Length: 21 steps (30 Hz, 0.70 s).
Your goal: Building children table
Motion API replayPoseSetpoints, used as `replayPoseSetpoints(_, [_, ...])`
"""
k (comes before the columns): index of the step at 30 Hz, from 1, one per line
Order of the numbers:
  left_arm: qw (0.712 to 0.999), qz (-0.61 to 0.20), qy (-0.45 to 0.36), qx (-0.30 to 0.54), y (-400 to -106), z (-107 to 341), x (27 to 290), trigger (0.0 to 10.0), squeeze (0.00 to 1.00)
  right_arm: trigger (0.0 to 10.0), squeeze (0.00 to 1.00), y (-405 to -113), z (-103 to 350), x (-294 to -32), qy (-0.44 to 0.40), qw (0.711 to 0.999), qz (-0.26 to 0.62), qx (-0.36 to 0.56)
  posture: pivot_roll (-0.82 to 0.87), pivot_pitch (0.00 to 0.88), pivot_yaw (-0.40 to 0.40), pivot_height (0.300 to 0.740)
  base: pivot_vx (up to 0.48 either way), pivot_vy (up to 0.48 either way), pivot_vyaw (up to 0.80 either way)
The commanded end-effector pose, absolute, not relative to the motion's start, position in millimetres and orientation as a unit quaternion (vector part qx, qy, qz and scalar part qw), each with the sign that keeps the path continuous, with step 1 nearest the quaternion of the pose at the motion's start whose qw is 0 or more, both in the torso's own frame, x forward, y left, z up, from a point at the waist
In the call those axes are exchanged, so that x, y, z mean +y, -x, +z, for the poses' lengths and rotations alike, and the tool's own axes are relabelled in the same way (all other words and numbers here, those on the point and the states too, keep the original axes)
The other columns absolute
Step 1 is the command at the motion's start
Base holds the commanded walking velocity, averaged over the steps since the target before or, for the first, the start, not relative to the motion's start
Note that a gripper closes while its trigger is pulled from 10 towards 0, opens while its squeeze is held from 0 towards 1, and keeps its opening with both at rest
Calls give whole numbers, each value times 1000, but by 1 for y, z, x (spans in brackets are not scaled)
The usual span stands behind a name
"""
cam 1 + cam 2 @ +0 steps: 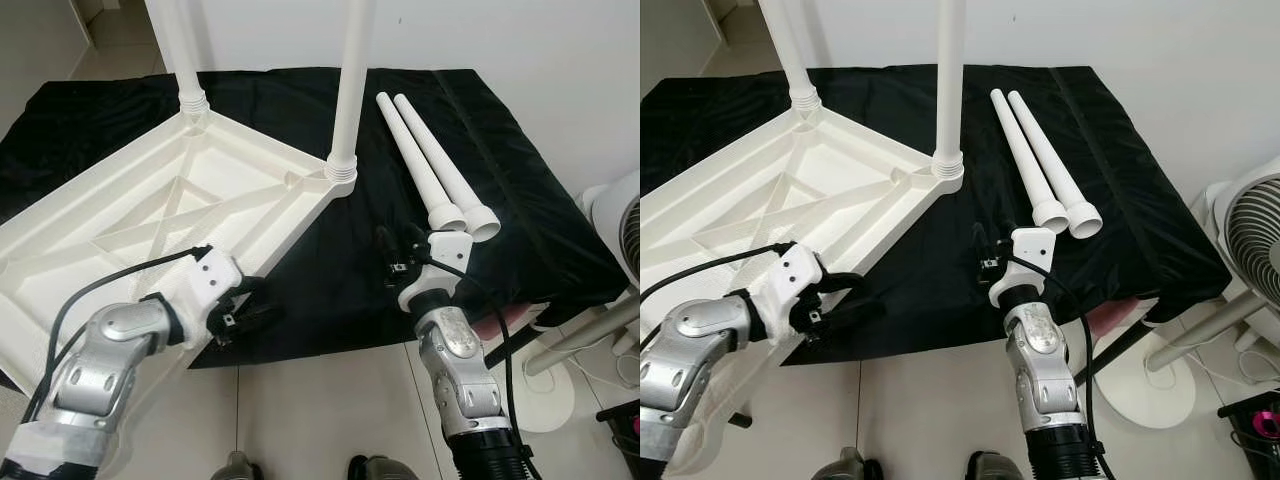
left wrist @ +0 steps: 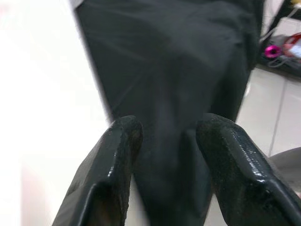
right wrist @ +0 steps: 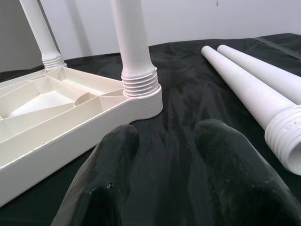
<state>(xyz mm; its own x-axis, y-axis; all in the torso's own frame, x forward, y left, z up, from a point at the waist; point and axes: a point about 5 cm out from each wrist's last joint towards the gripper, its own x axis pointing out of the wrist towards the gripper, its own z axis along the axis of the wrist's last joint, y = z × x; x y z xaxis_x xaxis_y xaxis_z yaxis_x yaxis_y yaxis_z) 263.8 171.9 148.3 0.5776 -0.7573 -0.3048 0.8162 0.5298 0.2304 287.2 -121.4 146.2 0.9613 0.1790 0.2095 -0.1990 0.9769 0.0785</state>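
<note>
You are looking at a room in a home. The floor [image 1: 330, 400] is of pale glossy tiles and the wall [image 1: 520, 40] is plain white. A white standing fan [image 1: 1250, 240] is near the corner of a low surface under a black cloth [image 1: 1120, 180]. On this cloth lies an upturned white plastic children's table [image 1: 150, 210], with two loose legs [image 1: 430, 160] beside it.

White plastic tabletop [image 1: 150, 210], ribbed underside; white legs [image 1: 435, 165] ahead of right gripper [image 1: 395, 262]; plain black cloth [image 1: 500, 200]; black fingers [image 3: 221, 165].
</note>
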Motion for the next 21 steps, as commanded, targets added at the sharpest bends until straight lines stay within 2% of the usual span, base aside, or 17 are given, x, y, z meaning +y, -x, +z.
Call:
replayPoseSetpoints(1, [877, -434, -185, 89, -262, 151, 181, 10000, 0, 10000, 0, -287, 144, -122, -47, 989, 97, -98, -18, 87, 6, 740, 0, 0, 0])
replayPoseSetpoints(8, [884, -414, -194, 98, -258, 153, 189, 10000, 0, 10000, 0, -287, 143, -119, -47, 989, 105, -96, -11, 83, -2, 740, 0, 0, 0])
replayPoseSetpoints(16, [873, -425, -204, 124, -251, 142, 185, 10000, 0, 10000, 0, -288, 143, -118, -44, 988, 111, -95, -8, 79, -5, 740, 0, 0, 0])
replayPoseSetpoints(21, [879, -405, -207, 143, -255, 134, 184, 10000, 0, 10000, 0, -288, 143, -119, -44, 988, 111, -95, -12, 73, 0, 740, 0, 0, 0])
